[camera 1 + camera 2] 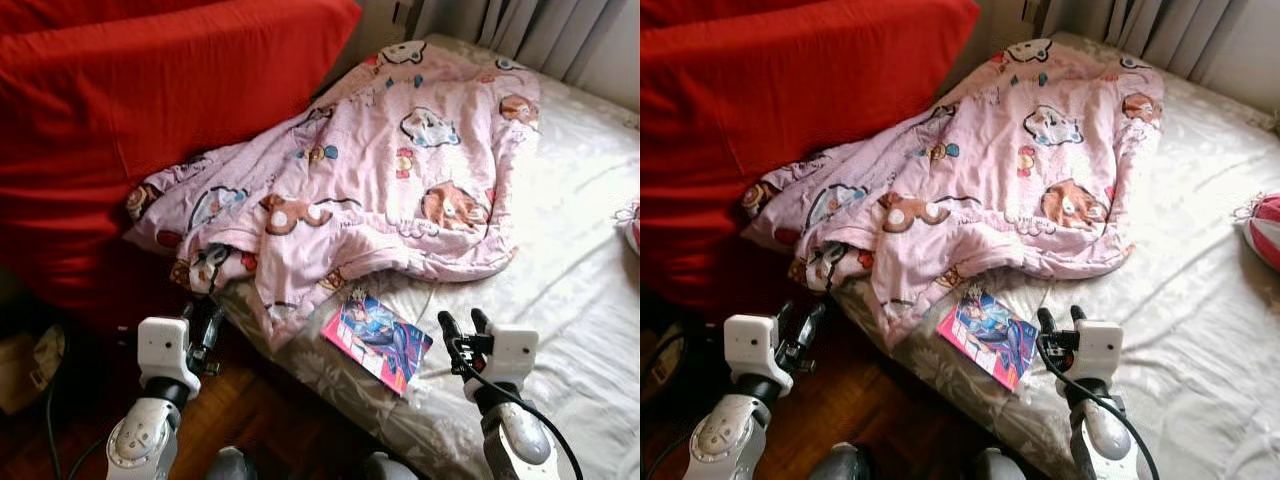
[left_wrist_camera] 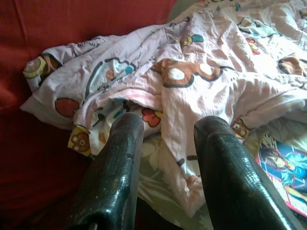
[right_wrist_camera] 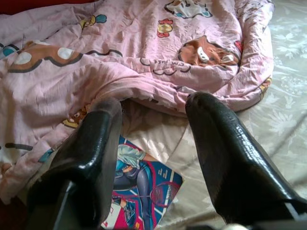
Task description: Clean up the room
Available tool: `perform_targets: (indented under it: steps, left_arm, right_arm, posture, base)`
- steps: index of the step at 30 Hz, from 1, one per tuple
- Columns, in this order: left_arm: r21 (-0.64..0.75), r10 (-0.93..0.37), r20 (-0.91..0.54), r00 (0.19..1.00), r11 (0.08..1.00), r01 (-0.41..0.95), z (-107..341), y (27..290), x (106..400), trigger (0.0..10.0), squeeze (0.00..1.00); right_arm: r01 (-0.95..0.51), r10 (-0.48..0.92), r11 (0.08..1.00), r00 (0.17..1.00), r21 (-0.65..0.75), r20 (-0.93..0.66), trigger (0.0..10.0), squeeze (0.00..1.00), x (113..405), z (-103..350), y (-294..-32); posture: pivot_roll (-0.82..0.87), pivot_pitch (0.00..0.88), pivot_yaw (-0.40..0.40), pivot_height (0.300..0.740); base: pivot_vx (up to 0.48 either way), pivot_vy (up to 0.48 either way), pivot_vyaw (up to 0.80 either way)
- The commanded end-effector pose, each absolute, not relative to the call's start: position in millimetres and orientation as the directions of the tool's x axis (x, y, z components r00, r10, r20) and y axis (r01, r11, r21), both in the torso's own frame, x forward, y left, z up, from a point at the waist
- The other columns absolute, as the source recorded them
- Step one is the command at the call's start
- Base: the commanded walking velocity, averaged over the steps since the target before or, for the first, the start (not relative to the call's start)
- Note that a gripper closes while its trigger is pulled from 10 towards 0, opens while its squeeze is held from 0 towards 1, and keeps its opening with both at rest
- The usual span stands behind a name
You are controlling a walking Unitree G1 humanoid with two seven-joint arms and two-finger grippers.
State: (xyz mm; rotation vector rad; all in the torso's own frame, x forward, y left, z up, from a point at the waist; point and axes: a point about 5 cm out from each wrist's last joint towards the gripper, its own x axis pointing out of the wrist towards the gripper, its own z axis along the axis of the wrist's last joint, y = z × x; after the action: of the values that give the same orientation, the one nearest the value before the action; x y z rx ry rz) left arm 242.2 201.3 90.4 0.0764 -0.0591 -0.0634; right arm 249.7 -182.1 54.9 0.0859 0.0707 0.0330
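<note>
A bed [image 1: 590, 270] with a pale patterned sheet carries a crumpled pink cartoon-print blanket [image 1: 400, 180], heaped against a large red cushion [image 1: 150, 90] at the bed's left. A colourful magazine [image 1: 378, 340] lies on the sheet just below the blanket's hem, near the bed edge. Both arms are raised: the left end effector [image 1: 205, 325] hangs spread beside the blanket's drooping corner, the right end effector [image 1: 463, 325] spread just right of the magazine. Tidying looks barely begun; next likely needs a reach onto blanket or magazine.
</note>
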Motion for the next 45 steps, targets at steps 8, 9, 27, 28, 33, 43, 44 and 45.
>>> perform_targets:
  steps: [8, 9, 27, 28, 33, 43, 44, 45]
  left_arm:
    - [0.072, -0.076, 0.032, 0.997, 0.995, 0.074, 87, 199, 236, 10.0, 0.00]
    - [0.072, -0.077, 0.031, 0.997, 0.995, 0.074, 87, 199, 236, 10.0, 0.00]
    - [0.066, -0.090, 0.016, 0.996, 0.994, 0.089, 85, 195, 235, 10.0, 0.00]
    - [0.066, -0.091, 0.014, 0.996, 0.994, 0.090, 85, 195, 235, 10.0, 0.00]
    - [0.063, -0.097, 0.009, 0.995, 0.993, 0.096, 85, 194, 236, 10.0, 0.00]
    - [0.059, -0.101, 0.005, 0.995, 0.993, 0.101, 86, 193, 237, 10.0, 0.00]
    - [0.058, -0.102, 0.005, 0.995, 0.993, 0.101, 86, 193, 237, 10.0, 0.00]
    - [0.058, -0.102, 0.006, 0.995, 0.993, 0.101, 86, 193, 237, 10.0, 0.00]
  right_arm:
    - [-0.020, 0.030, 0.995, 0.994, 0.096, -0.102, 10.0, 0.00, 244, 48, -181]
    - [-0.023, 0.034, 0.995, 0.993, 0.095, -0.109, 10.0, 0.00, 243, 47, -180]
    - [-0.024, 0.040, 0.994, 0.988, 0.109, -0.147, 10.0, 0.00, 242, 40, -177]
    - [-0.027, 0.043, 0.993, 0.988, 0.111, -0.151, 10.0, 0.00, 242, 40, -176]
    - [-0.028, 0.047, 0.992, 0.986, 0.120, -0.158, 10.0, 0.00, 241, 38, -175]
    - [-0.050, 0.070, 0.991, 0.983, 0.123, -0.169, 10.0, 0.00, 242, 37, -170]
    - [-0.051, 0.072, 0.991, 0.983, 0.125, -0.168, 10.0, 0.00, 242, 37, -169]
    - [-0.054, 0.075, 0.991, 0.982, 0.126, -0.171, 10.0, 0.00, 243, 37, -169]
  posture:
    - [-0.04, 0.232, -0.074, 0.646]
    - [-0.04, 0.230, -0.073, 0.646]
    - [-0.04, 0.241, -0.072, 0.631]
    - [-0.04, 0.241, -0.072, 0.631]
    - [-0.04, 0.247, -0.072, 0.631]
    - [-0.03, 0.255, -0.069, 0.626]
    - [-0.03, 0.257, -0.069, 0.621]
    - [-0.03, 0.257, -0.069, 0.616]
  base:
    - [0.000, 0.000, 0.00]
    - [0.000, 0.000, 0.00]
    - [0.000, 0.000, 0.00]
    - [0.000, 0.000, 0.00]
    - [0.000, 0.000, 0.00]
    - [0.000, 0.000, 0.00]
    - [0.000, 0.000, 0.00]
    - [0.000, 0.000, 0.00]
